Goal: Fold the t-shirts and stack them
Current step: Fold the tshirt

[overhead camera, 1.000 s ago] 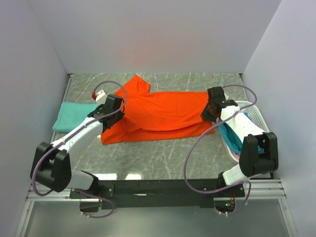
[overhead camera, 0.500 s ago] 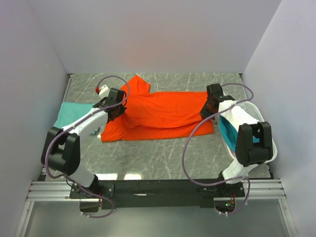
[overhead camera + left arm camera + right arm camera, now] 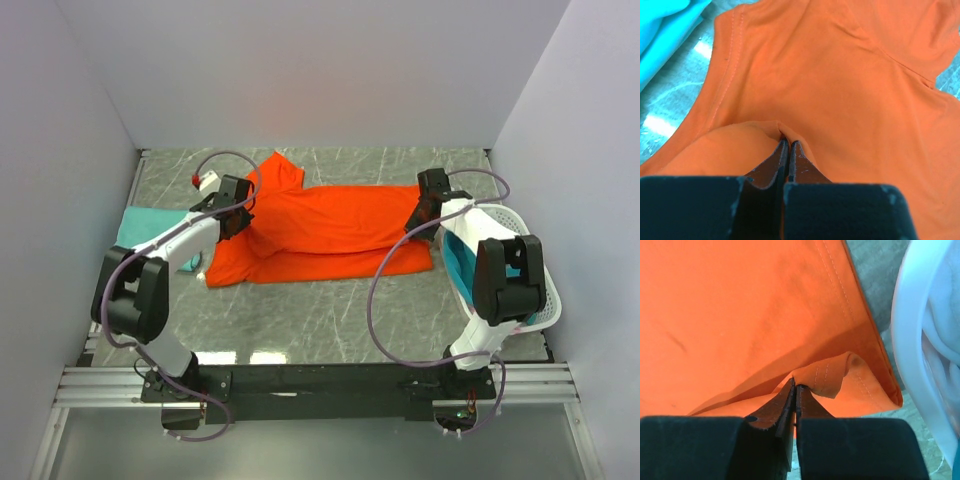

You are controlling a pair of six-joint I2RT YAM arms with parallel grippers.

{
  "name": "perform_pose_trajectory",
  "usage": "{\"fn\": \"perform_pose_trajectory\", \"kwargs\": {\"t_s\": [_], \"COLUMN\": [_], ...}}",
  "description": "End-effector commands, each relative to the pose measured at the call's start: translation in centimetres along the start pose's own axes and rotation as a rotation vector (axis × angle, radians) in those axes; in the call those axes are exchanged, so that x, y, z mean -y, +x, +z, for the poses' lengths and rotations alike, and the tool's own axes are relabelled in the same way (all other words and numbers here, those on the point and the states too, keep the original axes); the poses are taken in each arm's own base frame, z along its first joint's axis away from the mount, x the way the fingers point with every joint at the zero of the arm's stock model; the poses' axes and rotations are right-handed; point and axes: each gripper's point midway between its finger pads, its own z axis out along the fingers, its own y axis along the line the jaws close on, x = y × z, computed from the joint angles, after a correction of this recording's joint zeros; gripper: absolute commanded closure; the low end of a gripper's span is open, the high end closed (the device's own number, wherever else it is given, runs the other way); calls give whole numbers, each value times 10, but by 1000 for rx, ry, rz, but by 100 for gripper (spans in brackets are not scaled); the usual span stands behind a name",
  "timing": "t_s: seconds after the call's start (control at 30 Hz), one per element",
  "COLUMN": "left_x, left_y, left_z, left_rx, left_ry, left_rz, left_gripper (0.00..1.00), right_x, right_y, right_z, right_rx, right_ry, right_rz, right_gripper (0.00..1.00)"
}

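The orange-red t-shirt [image 3: 330, 230] lies spread across the middle of the table, its near edge folded over toward the back. My left gripper [image 3: 232, 222] is shut on a pinch of the shirt's cloth [image 3: 775, 127] near the sleeve end. My right gripper [image 3: 424, 215] is shut on the shirt's hem corner [image 3: 822, 375] at the right end. A folded teal t-shirt [image 3: 145, 233] lies at the left; it also shows in the left wrist view [image 3: 665, 25]. More teal cloth [image 3: 462, 268] sits in the basket.
A white lattice basket [image 3: 530, 270] stands at the right edge, its rim close to my right gripper in the right wrist view [image 3: 912, 340]. Grey walls close in the table on three sides.
Both grippers moved toward the back of the table carrying the shirt's near edge, so the fold lies further over the shirt. Both arms now stretch out more.
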Motion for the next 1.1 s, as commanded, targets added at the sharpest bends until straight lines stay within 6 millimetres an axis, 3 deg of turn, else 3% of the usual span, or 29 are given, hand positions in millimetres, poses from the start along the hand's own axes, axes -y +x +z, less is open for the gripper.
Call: {"fn": "perform_pose_trajectory", "kwargs": {"t_s": [0.0, 0.1, 0.3, 0.5, 0.53, 0.57, 0.67, 0.83, 1.07], "left_x": [13, 8, 9, 16, 16, 16, 16, 2, -27], "left_y": [-16, -14, -16, -19, -20, -21, -21, -8, 24], "left_z": [5, 13, 29, 27, 26, 24, 17, 1, -16], "left_rx": [44, 48, 51, 48, 47, 49, 38, 2, -64], "left_ry": [14, -20, -80, -61, -58, -56, -40, -23, 14], "left_rz": [-16, -10, -15, -27, -30, -29, -31, -38, -56], "left_gripper": [99, 99, 98, 51, 43, 30, 7, 1, 0], "right_x": [-12, -15, -19, -27, -29, -32, -39, -42, -60], "right_y": [-28, -32, -43, -47, -47, -46, -44, -37, 7], "right_z": [0, 6, 7, -5, -7, -10, -20, -32, -34], "right_rx": [61, 65, 82, 90, 92, 92, 103, 135, 102], "right_ry": [-31, -30, -19, -70, -81, -96, -124, -72, -101], "right_rz": [3, -4, -26, -44, -53, -62, -94, -157, -248], "right_gripper": [95, 94, 77, 54, 53, 51, 46, 34, 24]}}
